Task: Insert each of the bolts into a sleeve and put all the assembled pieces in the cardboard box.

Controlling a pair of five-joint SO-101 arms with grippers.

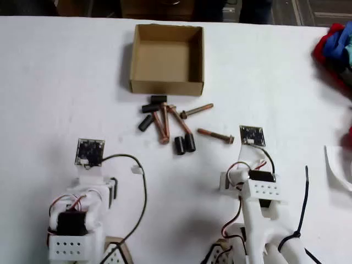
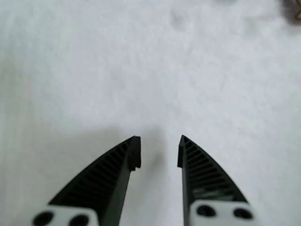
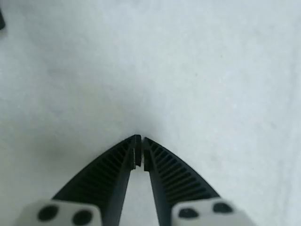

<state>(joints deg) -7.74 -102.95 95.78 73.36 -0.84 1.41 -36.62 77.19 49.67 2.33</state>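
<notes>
High view: copper bolts and black sleeves, loose just robot-side of the cardboard box, probably light, rigid and roll-prone, best pinched mid-shank; left gripper parted, right gripper closed, both empty.

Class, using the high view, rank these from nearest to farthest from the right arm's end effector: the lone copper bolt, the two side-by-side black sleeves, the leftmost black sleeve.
From the right end effector:
1. Copper-coloured metal bolt, alone beside that arm.
2. Two black cylindrical sleeves, at the pile's near edge.
3. Single black cylindrical sleeve, at the pile's left.
</notes>
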